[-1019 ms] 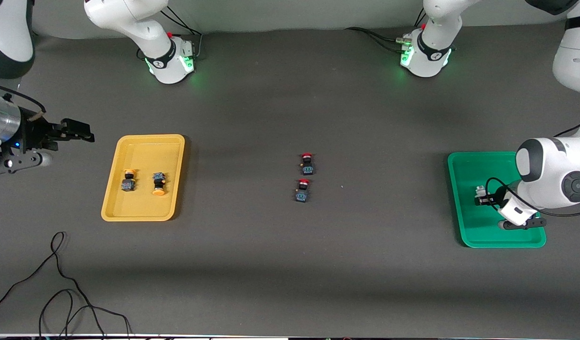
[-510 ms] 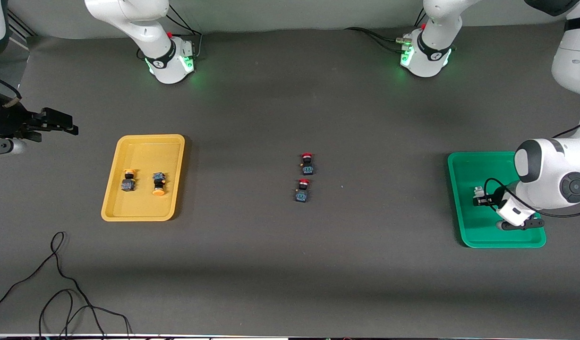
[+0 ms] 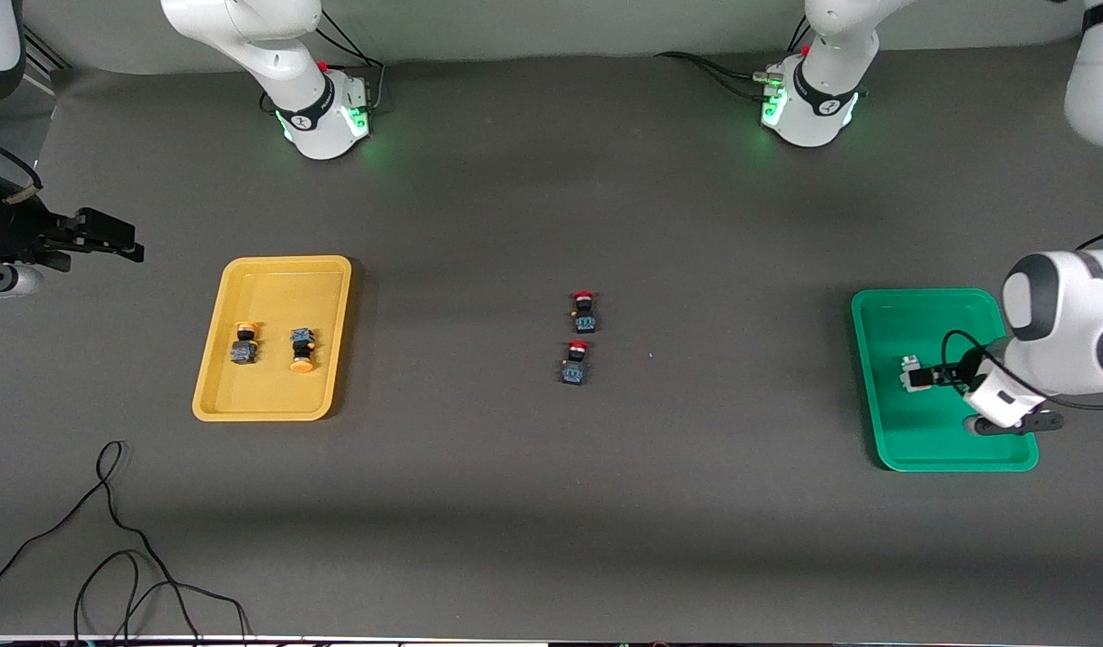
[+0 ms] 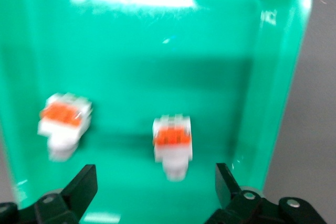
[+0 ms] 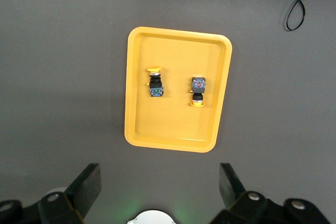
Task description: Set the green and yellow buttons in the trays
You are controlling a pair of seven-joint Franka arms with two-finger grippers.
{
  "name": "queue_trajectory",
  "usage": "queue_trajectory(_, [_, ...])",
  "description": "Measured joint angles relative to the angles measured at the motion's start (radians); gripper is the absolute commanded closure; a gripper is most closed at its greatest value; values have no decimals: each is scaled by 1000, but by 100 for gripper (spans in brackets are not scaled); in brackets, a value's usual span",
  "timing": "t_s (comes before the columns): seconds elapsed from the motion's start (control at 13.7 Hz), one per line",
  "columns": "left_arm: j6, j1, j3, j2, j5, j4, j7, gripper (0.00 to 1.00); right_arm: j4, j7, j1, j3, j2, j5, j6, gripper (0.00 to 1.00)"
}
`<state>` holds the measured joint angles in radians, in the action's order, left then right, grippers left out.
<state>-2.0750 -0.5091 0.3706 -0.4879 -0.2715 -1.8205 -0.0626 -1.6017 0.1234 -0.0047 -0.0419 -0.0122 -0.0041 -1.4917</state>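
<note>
The yellow tray (image 3: 273, 280) holds two yellow-capped black buttons (image 3: 243, 342) (image 3: 302, 350); the right wrist view shows the tray (image 5: 137, 119) and both buttons (image 5: 154, 82) (image 5: 198, 91). My right gripper (image 3: 102, 235) (image 5: 157, 187) is open and empty, off the tray toward the right arm's end. The green tray (image 3: 884, 422) (image 4: 283, 77) holds two white buttons with orange-red blocks (image 4: 64, 121) (image 4: 172, 140), both lying free. Only one button (image 3: 913, 374) shows in the front view; the arm hides the other. My left gripper (image 3: 951, 376) (image 4: 155, 187) is open and empty over the green tray.
Two red-capped black switches (image 3: 585, 311) (image 3: 576, 361) lie mid-table, one nearer the front camera than the other. A black cable (image 3: 111, 521) loops near the front edge at the right arm's end. The arm bases (image 3: 322, 108) (image 3: 807, 99) stand along the back edge.
My right gripper has drawn away from the yellow tray toward the right arm's end. My left arm has shifted toward its own end of the table; the white button now lies free of the fingers.
</note>
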Motion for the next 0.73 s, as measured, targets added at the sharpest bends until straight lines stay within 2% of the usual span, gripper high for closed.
queue_trajectory(0.29, [289,2,60,201,14,17,7,0,3,-6,9,-1,0,-1,-1,0])
queue_trajectory(0.44, [433,5,77,280,54,61,8,0,4,-11,18,-3,0,-2,-1,0])
queue_trajectory(0.73, [740,10,113,325,79,285,21,0,5,-12,19,-4,0,-3,-2,0])
